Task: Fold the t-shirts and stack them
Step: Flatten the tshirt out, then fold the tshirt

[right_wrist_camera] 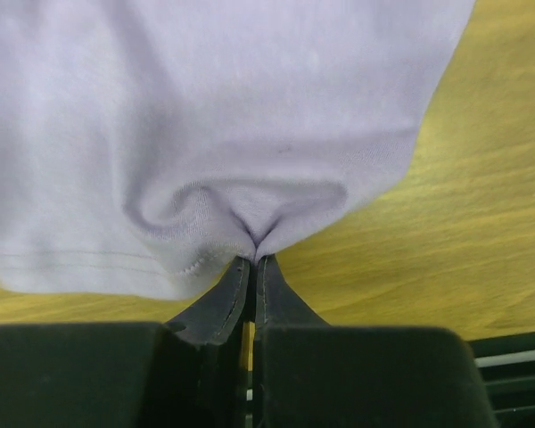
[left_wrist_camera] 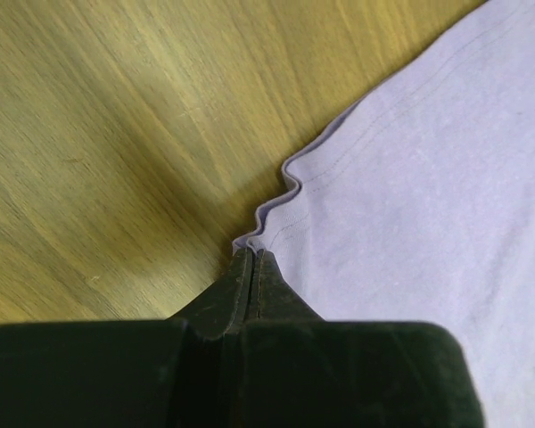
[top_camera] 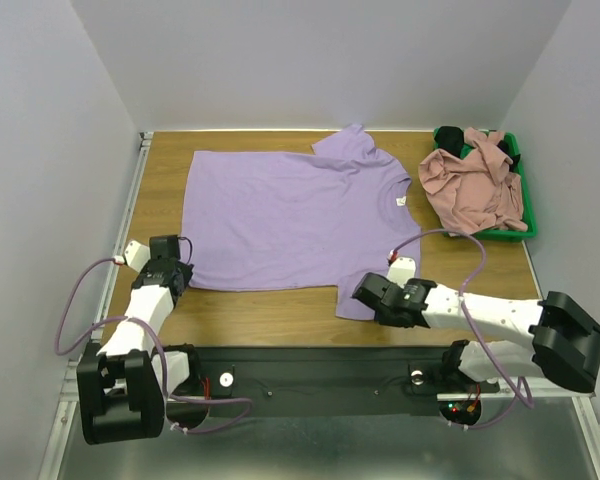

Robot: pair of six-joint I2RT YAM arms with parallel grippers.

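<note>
My left claw [left_wrist_camera: 251, 260] is pinched shut on the hem corner of the lavender shirt [top_camera: 290, 215] at 8 o'clock. My right claw [right_wrist_camera: 254, 260] is clamped on its near sleeve at 5 o'clock. The shirt lies flat mid-counter [top_camera: 250, 310], neck toward 3 o'clock. The pink shirt [top_camera: 475, 185] and black shirt [top_camera: 450, 135] sit in the bin [top_camera: 525, 225] at 2 o'clock. I judge both claws should lift evenly and carry the near edge toward 12 o'clock, taut.
</note>
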